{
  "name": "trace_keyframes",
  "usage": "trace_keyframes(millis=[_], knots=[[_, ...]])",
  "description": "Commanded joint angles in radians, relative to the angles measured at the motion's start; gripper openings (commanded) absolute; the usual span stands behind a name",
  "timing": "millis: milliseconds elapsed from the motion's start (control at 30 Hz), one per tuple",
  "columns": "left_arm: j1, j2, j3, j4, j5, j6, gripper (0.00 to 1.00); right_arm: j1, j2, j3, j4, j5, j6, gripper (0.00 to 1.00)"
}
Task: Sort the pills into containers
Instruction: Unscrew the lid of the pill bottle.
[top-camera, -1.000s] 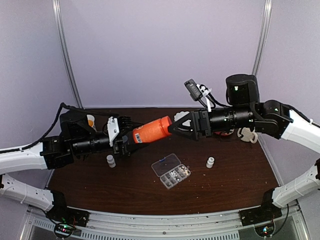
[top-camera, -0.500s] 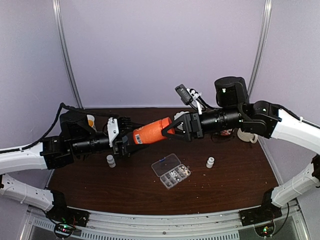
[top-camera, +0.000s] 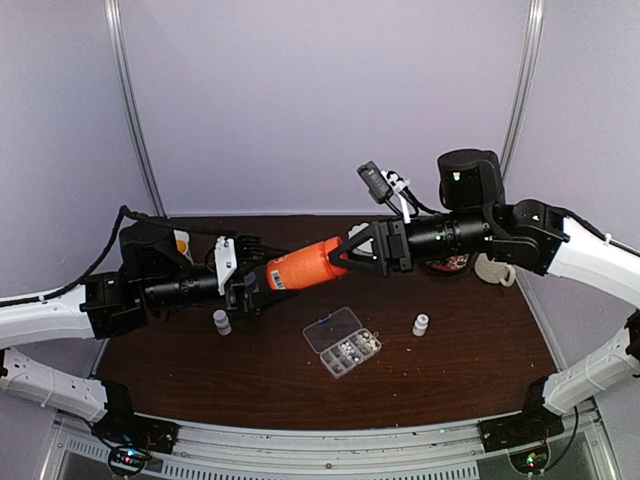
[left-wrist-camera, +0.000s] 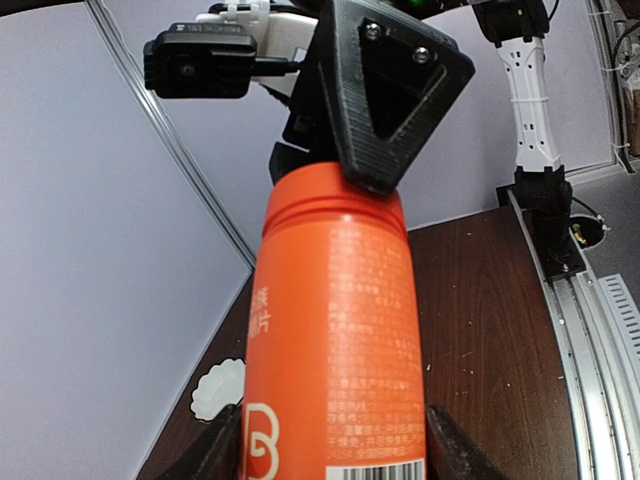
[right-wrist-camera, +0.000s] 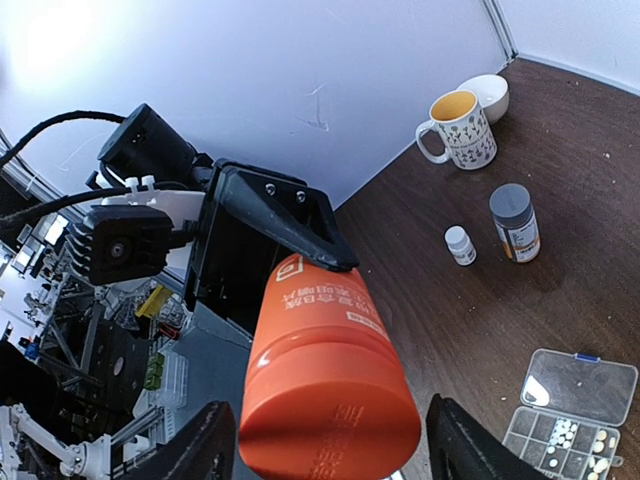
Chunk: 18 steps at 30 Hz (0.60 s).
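The thing that has changed in the last second is the right hand (top-camera: 347, 257): it has moved in from the side along the axis of the orange bottle (top-camera: 305, 262), and its fingers, which stood wide apart just before, have drawn in around the cap (right-wrist-camera: 330, 420). In the right wrist view one finger now lies on each side of the cap, very near to it. I cannot tell whether they already press on it or only flank it. The left hand (top-camera: 258, 282) has not changed. It stays closed on the lower part of the same bottle and holds it nearly level in the air, with the cap end pointing toward the right hand. I judge that this is the preparation for unscrewing, with one hand holding the body and the other turning the cap, so no sorting has begun from this bottle. The organizer box (top-camera: 342, 342) lies open on the bench (top-camera: 460, 350), below the right hand and a little toward the arm bases, well apart from both hands. Some pills (top-camera: 352, 348) already lie in its compartments on the side nearer the right arm, while the other compartments look empty.
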Motion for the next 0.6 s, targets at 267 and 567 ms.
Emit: trace_keyframes(millis=[267, 567], knots=[[-0.002, -0.013, 0.032, 0.034, 0.024, -0.001, 0.00, -0.007, -0.017, 0.016, -0.003, -0.027, -0.027, 0.64], [-0.002, -0.011, 0.037, 0.029, 0.021, -0.002, 0.00, -0.007, -0.017, 0.024, -0.033, -0.013, -0.045, 0.75]])
